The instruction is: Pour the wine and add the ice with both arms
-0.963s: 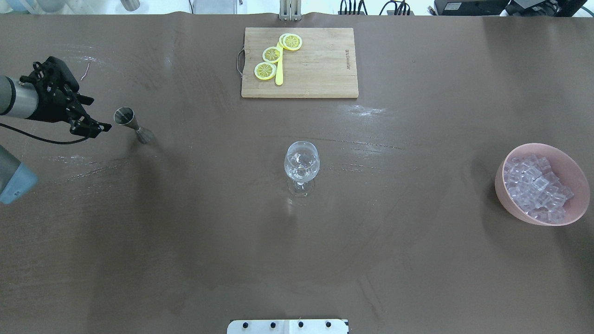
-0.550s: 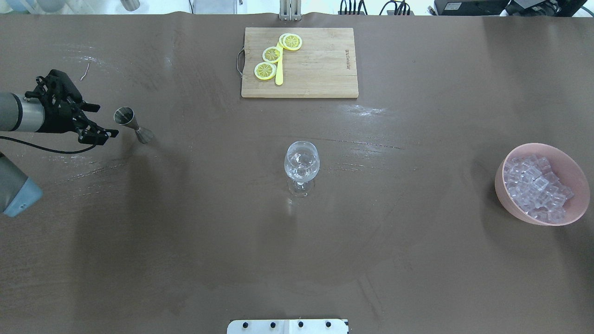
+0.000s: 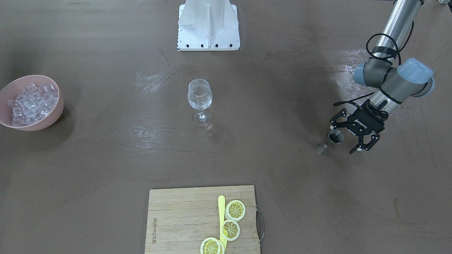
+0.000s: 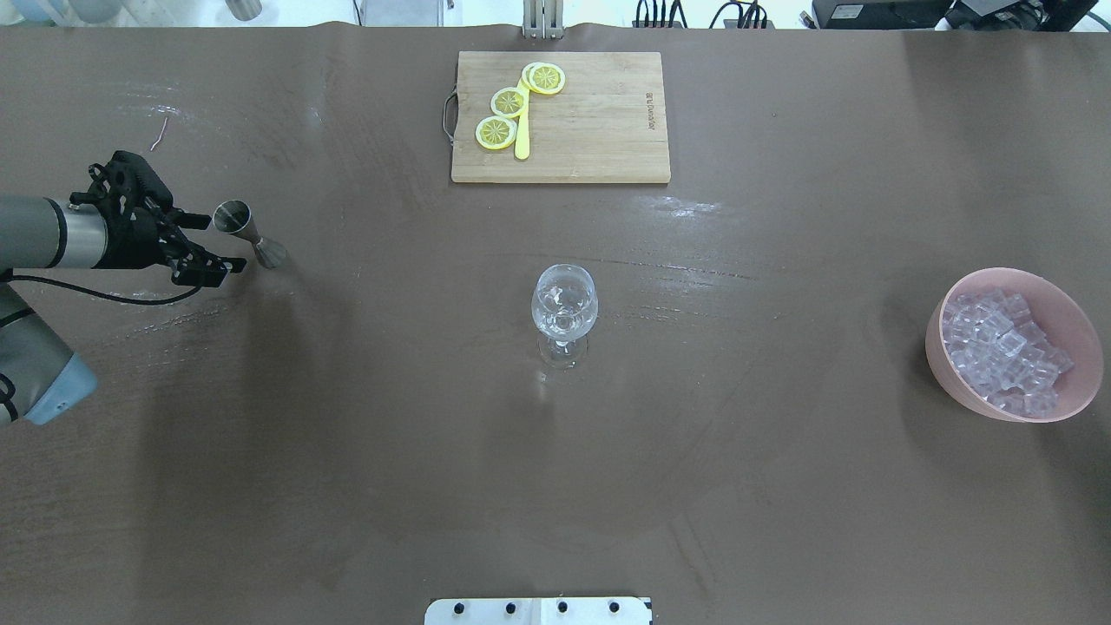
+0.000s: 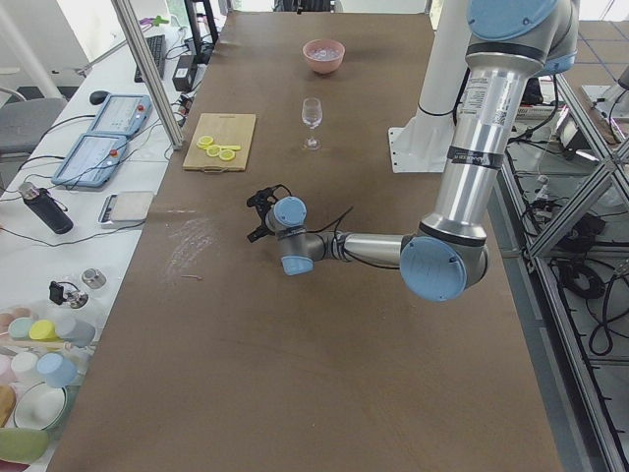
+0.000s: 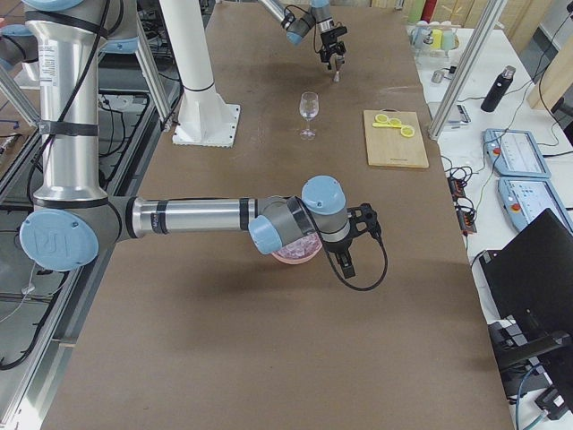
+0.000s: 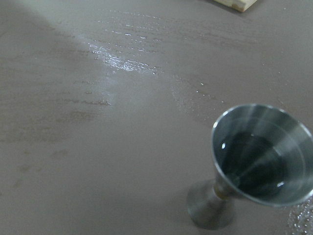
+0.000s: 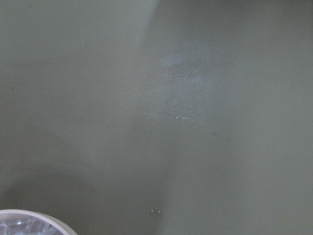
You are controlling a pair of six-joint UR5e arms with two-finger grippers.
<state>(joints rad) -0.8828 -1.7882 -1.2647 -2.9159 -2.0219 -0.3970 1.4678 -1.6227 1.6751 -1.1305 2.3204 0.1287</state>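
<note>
Just beside the spread left hand (image 4: 222, 243), steel jigger (image 4: 233, 217), upright

Crowded at the black left gripper (image 4: 227, 242) by an upright steel jigger (image 4: 249, 233), lay open across brown tabletop (image 4: 391, 434) to a clear stemmed wine glass (image 4: 564, 304), then to a pink bowl (image 4: 942, 365) of clear ice cubes (image 4: 998, 347), wooden cutting board (image 4: 599, 130) at far edge.
</note>
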